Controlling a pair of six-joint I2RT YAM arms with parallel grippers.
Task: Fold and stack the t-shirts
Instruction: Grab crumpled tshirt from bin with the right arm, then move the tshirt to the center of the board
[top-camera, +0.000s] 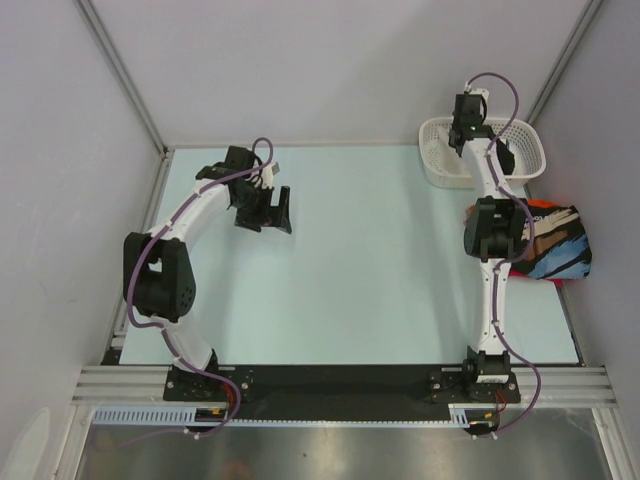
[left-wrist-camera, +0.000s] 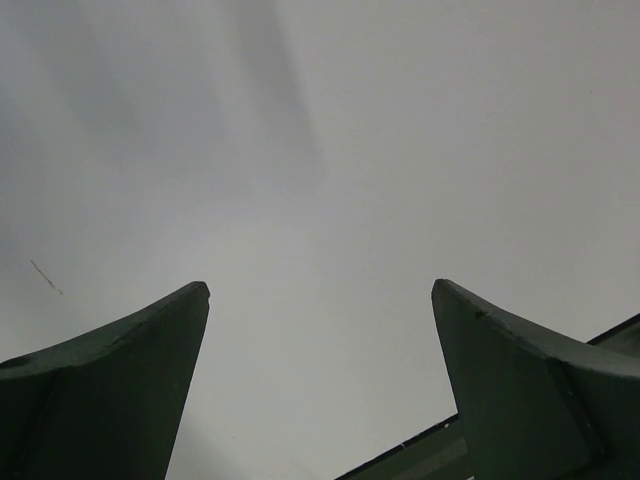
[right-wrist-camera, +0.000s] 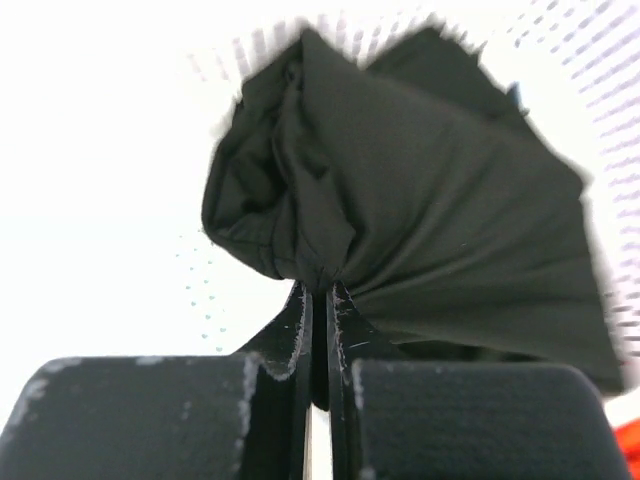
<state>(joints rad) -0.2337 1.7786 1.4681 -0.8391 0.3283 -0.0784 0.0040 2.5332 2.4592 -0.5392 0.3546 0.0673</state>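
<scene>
Black and bunched, 1 t-shirt (right-wrist-camera: 420, 190) is pinched tight by our right end effector (right-wrist-camera: 320, 292) in the white basket (top-camera: 532, 158). Our left end effector (top-camera: 266, 212) hangs wide open over the surface (top-camera: 350, 290). Printed t-shirts (top-camera: 560, 245) lie just beside the basket.

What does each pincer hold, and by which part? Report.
Right pincer: black t-shirt, pinched at a bunched fold of cloth. Left pincer: nothing, open.

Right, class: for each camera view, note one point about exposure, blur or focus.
Top external: sharp, evenly lit. Left wrist: left gripper dark against featureless grey. Right wrist: basket blown out white, blurred; black t-shirt in right gripper sharper.
</scene>
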